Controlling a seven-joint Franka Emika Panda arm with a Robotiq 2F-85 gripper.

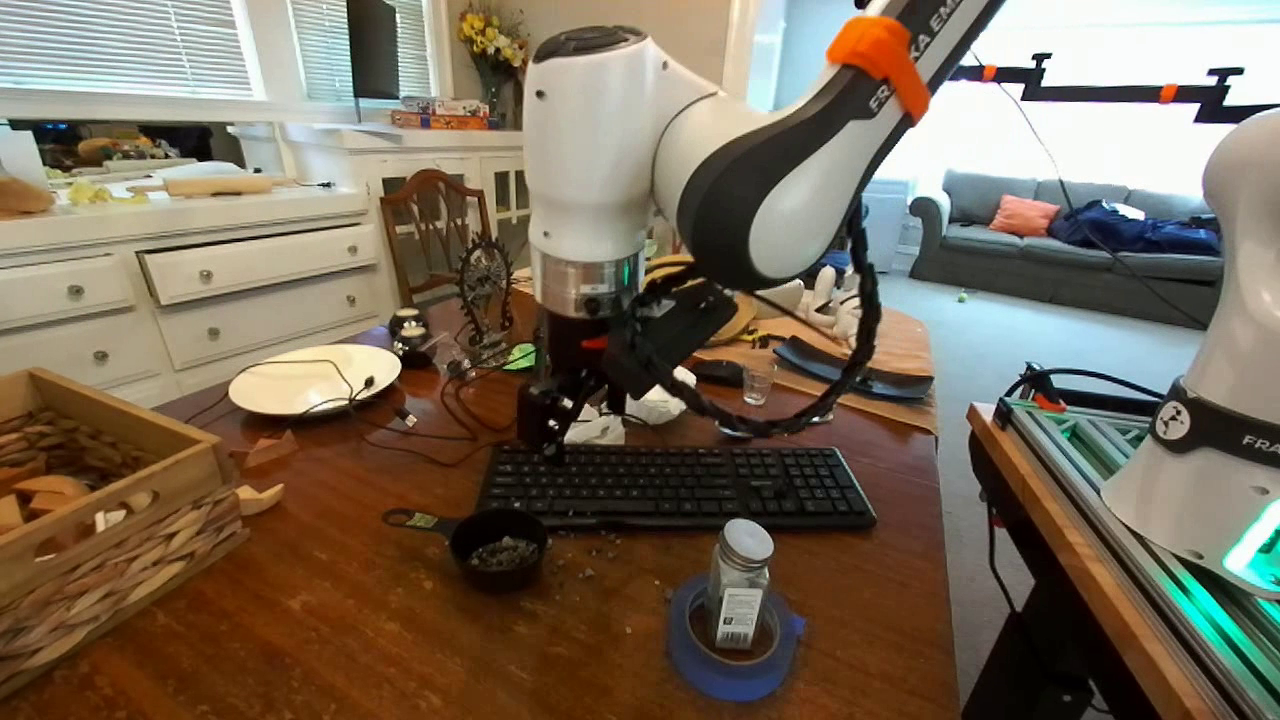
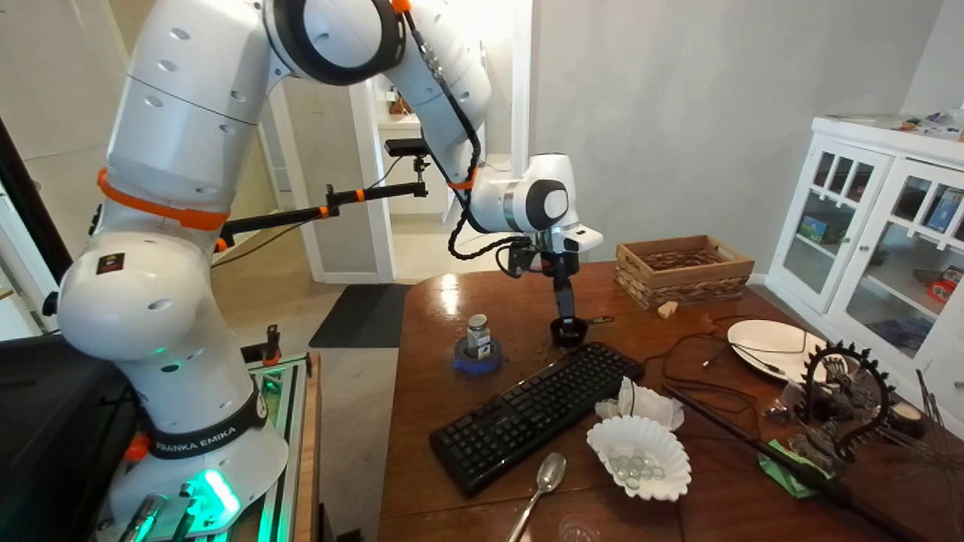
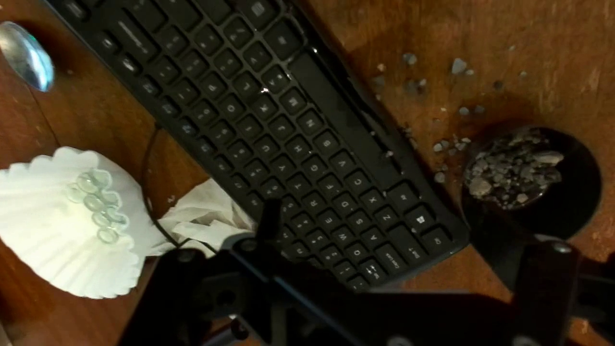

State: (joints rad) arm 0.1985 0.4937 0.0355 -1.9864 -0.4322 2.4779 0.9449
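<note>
Near the Caps Lock end of the black computer keyboard (image 3: 307,158), we see the gripper (image 2: 566,312) released, its fingers (image 3: 270,222) parted wide; they touch nothing. Close beside that end, on the wooden counter (image 1: 400,650), a black measuring cup (image 3: 574,192) holds gray gravel (image 3: 509,173), with loose grains (image 3: 459,66) scattered nearby. Across the keyboard from the cup, we find a white fluted bowl (image 3: 38,230) of clear glass beads (image 3: 97,203).

Hand (image 2: 567,318), kbd (image 2: 535,418) & cup (image 1: 500,577) blk, tape (image 1: 735,682) blu.
</note>
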